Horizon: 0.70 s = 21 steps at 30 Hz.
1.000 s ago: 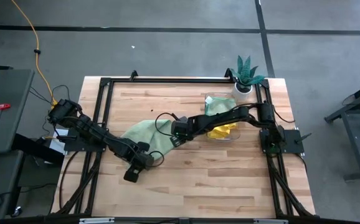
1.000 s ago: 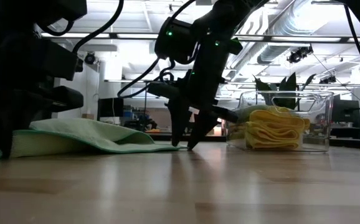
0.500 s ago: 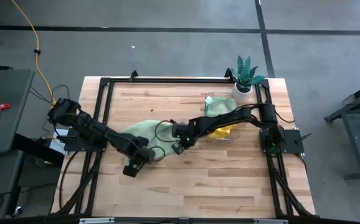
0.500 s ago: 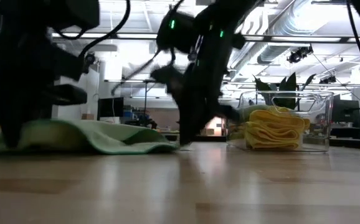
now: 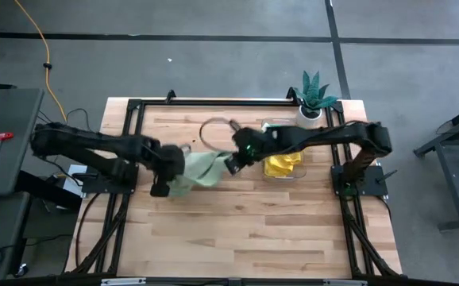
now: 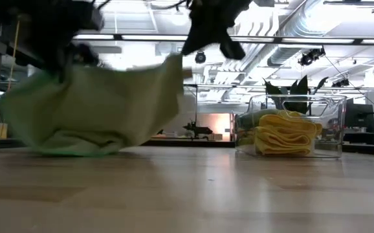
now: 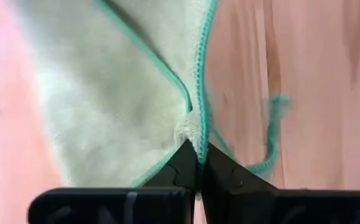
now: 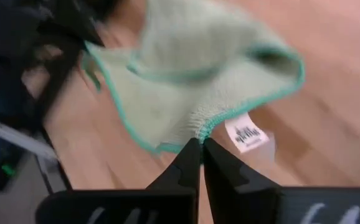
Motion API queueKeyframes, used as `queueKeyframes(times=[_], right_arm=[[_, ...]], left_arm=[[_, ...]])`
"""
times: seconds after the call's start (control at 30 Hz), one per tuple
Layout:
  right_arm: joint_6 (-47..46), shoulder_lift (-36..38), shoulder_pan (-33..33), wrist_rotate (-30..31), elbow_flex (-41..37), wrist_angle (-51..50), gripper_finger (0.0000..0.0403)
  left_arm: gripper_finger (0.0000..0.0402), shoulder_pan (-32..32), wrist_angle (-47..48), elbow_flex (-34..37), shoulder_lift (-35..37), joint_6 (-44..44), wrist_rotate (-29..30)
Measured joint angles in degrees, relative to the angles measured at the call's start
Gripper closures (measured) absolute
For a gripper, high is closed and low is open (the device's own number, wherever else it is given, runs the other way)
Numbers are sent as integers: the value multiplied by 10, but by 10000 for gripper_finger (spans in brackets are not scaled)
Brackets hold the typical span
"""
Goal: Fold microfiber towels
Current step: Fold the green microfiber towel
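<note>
High view: two dark robot arms are reaching toward the middle of a wooden bench (image 5: pixel 237 230), and a pale sage green towel (image 5: pixel 194 173) is hanging stretched between them. The left claw (image 5: pixel 163 187) is clenched on one edge of the towel. The right claw (image 5: pixel 231 164) is clenched on the opposite edge, near the bench's centre.

Low view: the green towel (image 6: pixel 96 107) is lifted, draping down in a wide sheet with its bottom fold just brushing or nearly brushing the bench surface; contact is hard to tell.

Left wrist view: the left claw (image 7: pixel 197 163) is pinching the towel's green stitched hem (image 7: pixel 200 74), fingertips pressed together on the cloth.

Right wrist view: the right claw (image 8: pixel 200 148) is pinching a corner of the towel, just beside a small white label (image 8: pixel 248 134) sewn to the hem.

Toward the right side of the bench, a clear container (image 6: pixel 332 123) is holding folded yellow towels (image 6: pixel 284 136), with a green one lying behind them. A small potted plant (image 5: pixel 315 95) is standing at the far right corner, just beyond the container.
</note>
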<state>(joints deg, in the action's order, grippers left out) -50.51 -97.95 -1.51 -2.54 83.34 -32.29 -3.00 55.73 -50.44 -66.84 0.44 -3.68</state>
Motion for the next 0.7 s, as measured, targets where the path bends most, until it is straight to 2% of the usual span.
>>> queueKeyframes(times=[0.17, 0.4, 0.57, 0.7], right_arm=[[27, 46, -25, 11, 1, 9, 403], [82, 95, -72, 4, 1, 43, 403], [104, 125, -108, -9, 1, 71, 403], [122, 132, -137, -15, 2, 100, 403]], left_arm=[[401, -72, 34, -86, 53, 8, -10], [401, -146, 80, -253, 61, 13, -6], [401, -191, 91, -334, 62, 17, 60], [401, -229, 102, -353, 61, 35, 128]])
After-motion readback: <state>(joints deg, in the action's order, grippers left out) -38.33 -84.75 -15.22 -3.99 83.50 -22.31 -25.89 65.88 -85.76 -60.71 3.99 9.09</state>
